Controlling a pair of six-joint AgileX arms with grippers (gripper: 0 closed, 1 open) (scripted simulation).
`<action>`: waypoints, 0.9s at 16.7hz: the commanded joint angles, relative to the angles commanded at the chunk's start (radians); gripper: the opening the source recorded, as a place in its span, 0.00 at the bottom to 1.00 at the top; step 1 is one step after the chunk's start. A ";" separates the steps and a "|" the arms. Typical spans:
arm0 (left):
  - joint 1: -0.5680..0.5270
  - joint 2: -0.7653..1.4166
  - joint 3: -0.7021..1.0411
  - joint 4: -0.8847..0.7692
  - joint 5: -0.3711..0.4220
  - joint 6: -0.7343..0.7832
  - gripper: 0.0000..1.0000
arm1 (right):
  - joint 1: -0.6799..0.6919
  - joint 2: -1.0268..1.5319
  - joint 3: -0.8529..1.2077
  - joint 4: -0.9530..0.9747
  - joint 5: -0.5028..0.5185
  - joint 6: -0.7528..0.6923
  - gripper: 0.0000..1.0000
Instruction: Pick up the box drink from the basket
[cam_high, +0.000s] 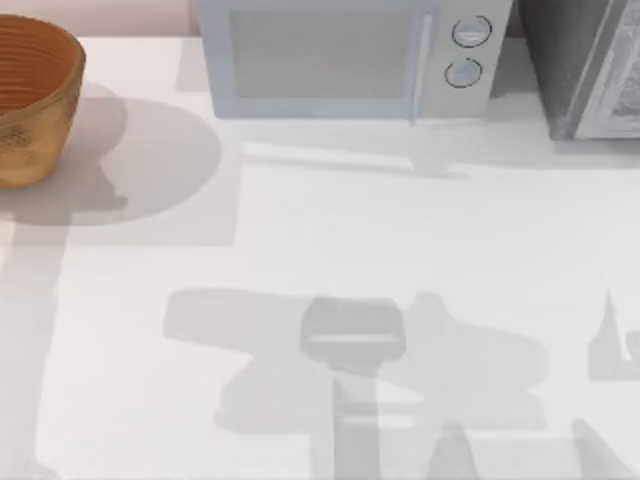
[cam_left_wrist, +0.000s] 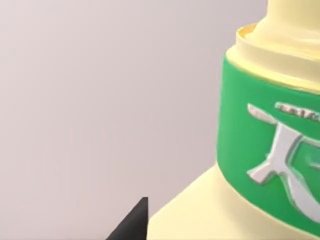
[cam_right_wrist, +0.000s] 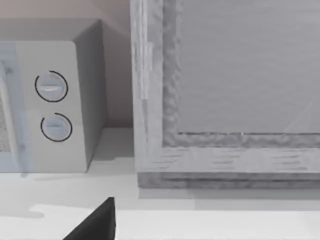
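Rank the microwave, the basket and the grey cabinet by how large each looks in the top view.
1. Microwave, largest.
2 and 3. Basket and grey cabinet look alike in size; both are cut off by the picture's edge, so I leave them unranked.

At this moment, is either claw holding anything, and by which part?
Cannot be told. The left wrist view shows a cream container with a green label close up beside a dark fingertip, but whether it is gripped is not visible. The basket sits at the table's left.

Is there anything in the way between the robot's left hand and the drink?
Nothing visible. The left wrist view shows the cream drink with its green label right up close, and a dark fingertip beside it, with no other thing between them. From above, the basket sits at the table's left.
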 joint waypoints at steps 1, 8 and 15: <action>-0.014 -0.122 -0.073 -0.030 -0.015 0.000 0.00 | 0.000 0.000 0.000 0.000 0.000 0.000 1.00; -0.103 -0.797 -0.551 -0.237 -0.114 0.000 0.00 | 0.000 0.000 0.000 0.000 0.000 0.000 1.00; -0.137 -0.974 -0.716 -0.315 -0.152 0.001 0.00 | 0.000 0.000 0.000 0.000 0.000 0.000 1.00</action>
